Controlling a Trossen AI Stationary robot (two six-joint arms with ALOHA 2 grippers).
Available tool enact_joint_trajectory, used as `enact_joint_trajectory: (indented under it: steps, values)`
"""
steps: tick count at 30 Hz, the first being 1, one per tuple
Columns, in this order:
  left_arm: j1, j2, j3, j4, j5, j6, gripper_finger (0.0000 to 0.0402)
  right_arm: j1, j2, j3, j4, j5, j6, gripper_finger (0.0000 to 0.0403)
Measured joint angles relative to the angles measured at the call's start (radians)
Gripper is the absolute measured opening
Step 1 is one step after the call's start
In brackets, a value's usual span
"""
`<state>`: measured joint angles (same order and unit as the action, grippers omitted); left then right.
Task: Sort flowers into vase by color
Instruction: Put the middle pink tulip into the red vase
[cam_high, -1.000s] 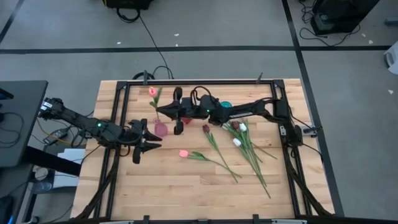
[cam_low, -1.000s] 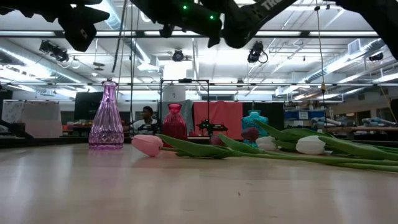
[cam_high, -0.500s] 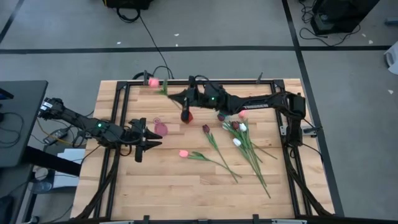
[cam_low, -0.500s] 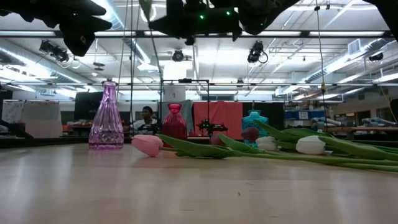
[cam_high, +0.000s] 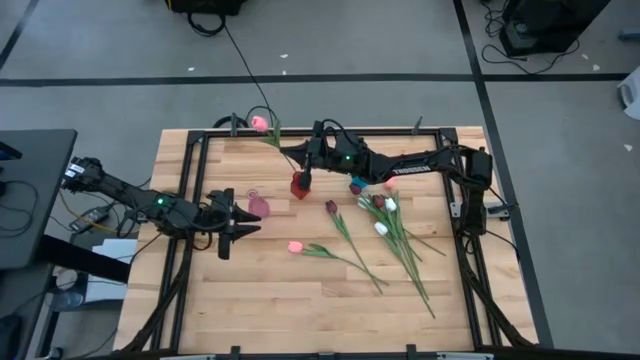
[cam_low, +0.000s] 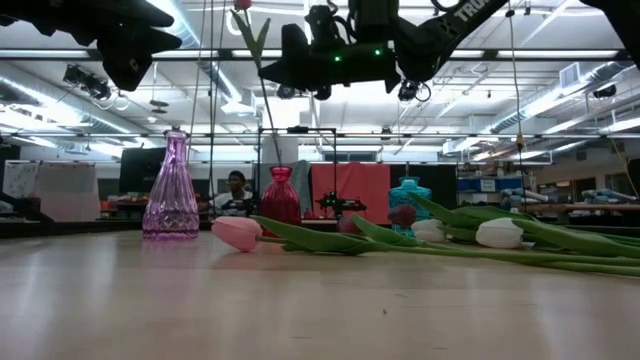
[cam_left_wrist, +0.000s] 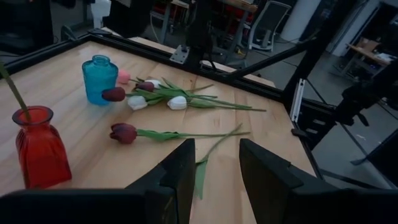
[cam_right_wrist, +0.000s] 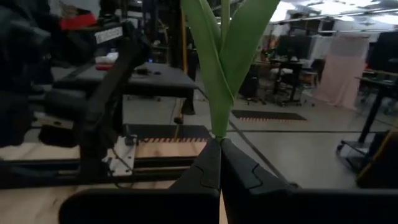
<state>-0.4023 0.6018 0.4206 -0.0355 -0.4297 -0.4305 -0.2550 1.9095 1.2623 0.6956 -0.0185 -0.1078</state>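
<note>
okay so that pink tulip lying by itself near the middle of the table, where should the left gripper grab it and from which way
Grip the pink tulip on its bare stem just behind the head, coming straight down from above with the fingers across the stem. It lies flat on the table, head toward the left gripper, and that stretch is clear of leaves and other flowers.

— What flowers do I have on my screens?

— One pink tulip (cam_high: 260, 123) is up off the surface, its stem (cam_right_wrist: 214, 74) pinched in the right gripper (cam_high: 304, 158), with the lower stem end at the mouth of the red vase (cam_high: 299, 186). Another pink tulip (cam_high: 296, 246) lies flat near the middle, stem trailing to the right.

— And the rest?

— A dark maroon tulip (cam_high: 331, 207) lies just right of the red vase. Further right I see a loose bundle: white tulips (cam_high: 381, 228), two more maroon tulips and a pink one, their stems crossing. The purple vase (cam_high: 259, 206) and teal vase (cam_left_wrist: 99, 76) are empty.
</note>
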Motion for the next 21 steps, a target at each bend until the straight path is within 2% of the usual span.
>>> enact_joint_trajectory:
  steps: [7,14,17,21]
  values:
    - [0.0,0.0,0.0,-0.002,-0.004,-0.001,0.0131,0.013,0.0,0.001,-0.026,0.008,0.015,0.0008]
    - [0.0,0.0,0.0,-0.009,-0.004,-0.017,0.0131,0.013,0.0,0.002,-0.146,0.003,0.06,0.0012]
    - [0.0,0.0,0.0,-0.021,-0.004,-0.021,0.0131,0.014,-0.01,0.001,-0.259,0.001,0.059,0.0031]
    - [0.0,0.0,0.0,-0.026,-0.004,-0.023,0.0131,0.016,-0.064,0.002,-0.396,0.002,0.055,0.0082]
